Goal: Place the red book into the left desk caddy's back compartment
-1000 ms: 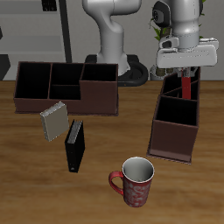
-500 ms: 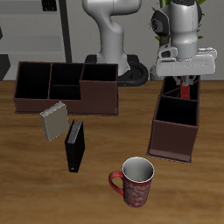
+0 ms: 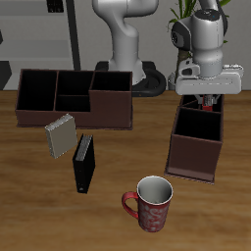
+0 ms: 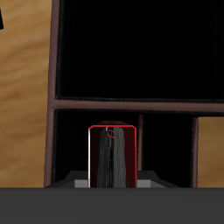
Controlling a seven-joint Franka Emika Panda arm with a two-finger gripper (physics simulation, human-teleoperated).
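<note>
While the claw [image 3: 207,99] hangs at the upper right of the exterior frame, its fingers are clamped on the red book [image 4: 112,157], which stands upright with dark grey page edges facing the wrist camera. Only a red sliver of the book shows in the exterior view, dipping into the back compartment [image 3: 203,106] of the right desk caddy [image 3: 195,140]. Lower in that frame a mug [image 3: 152,203] stands, with a black book [image 3: 84,163] and a grey book [image 3: 60,135] toward the left, below a second caddy [image 3: 75,97].
</note>
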